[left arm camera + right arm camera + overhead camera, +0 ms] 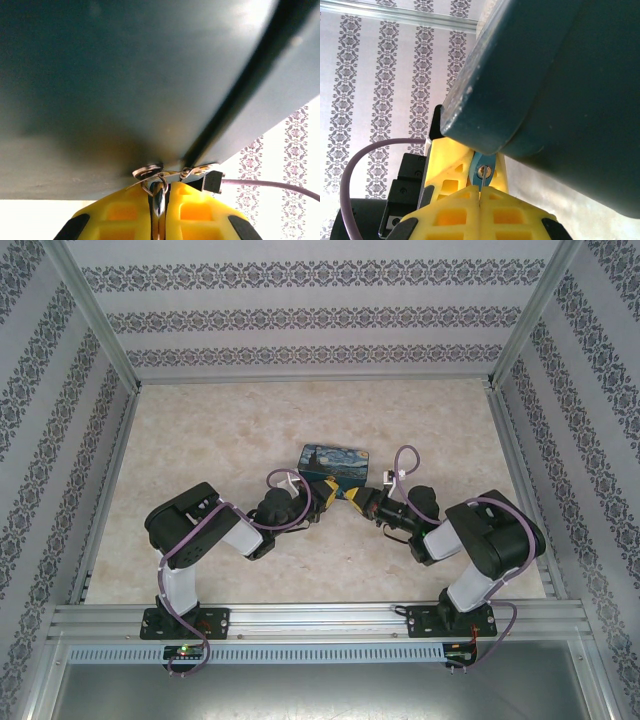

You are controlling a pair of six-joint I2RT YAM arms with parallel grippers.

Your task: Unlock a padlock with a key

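Tightly: right tool (480, 194) pinches thin metal key (481, 180), left tool (159, 202) blue padlock (488, 164)

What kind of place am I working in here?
Probably a lab test cell: wallpapered panels on an aluminium frame enclose a marble-look table, with two arms bolted to its near rail.
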